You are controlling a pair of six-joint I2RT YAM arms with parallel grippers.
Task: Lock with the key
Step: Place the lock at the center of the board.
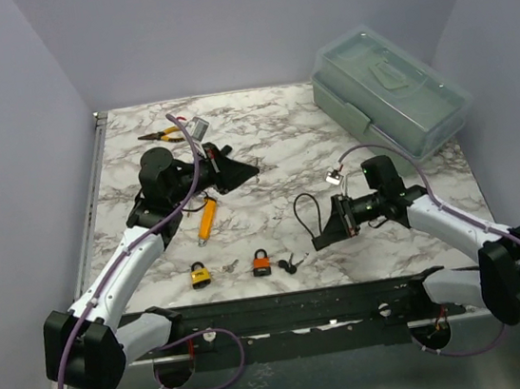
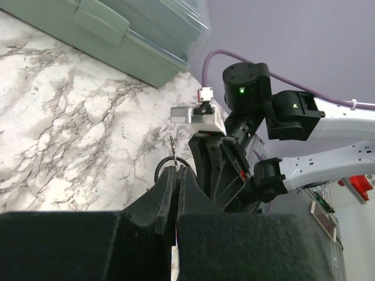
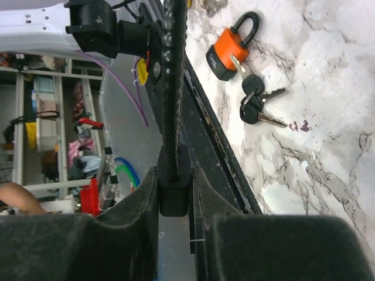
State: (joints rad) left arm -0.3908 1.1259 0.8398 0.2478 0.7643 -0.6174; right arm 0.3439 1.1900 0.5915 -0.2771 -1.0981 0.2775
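Observation:
My right gripper [image 3: 174,175] is shut on the black body of a cable lock [image 3: 174,196], held above the table's near edge. Its braided cable [image 3: 174,70] runs up and away; in the top view the cable [image 1: 302,210] loops left of the gripper [image 1: 330,233]. My left gripper [image 2: 176,171] is shut on a thin metal key [image 2: 170,147] whose blade sticks out past the fingertips, pointing toward the right arm. In the top view the left gripper [image 1: 245,169] is left of and behind the lock, apart from it.
An orange padlock [image 1: 262,263], a bunch of black keys [image 1: 292,263] and a yellow padlock [image 1: 200,275] lie near the front edge. An orange screwdriver [image 1: 207,219] lies under the left arm. Pliers [image 1: 161,136] lie at the back left, a green lidded box [image 1: 390,91] at the back right.

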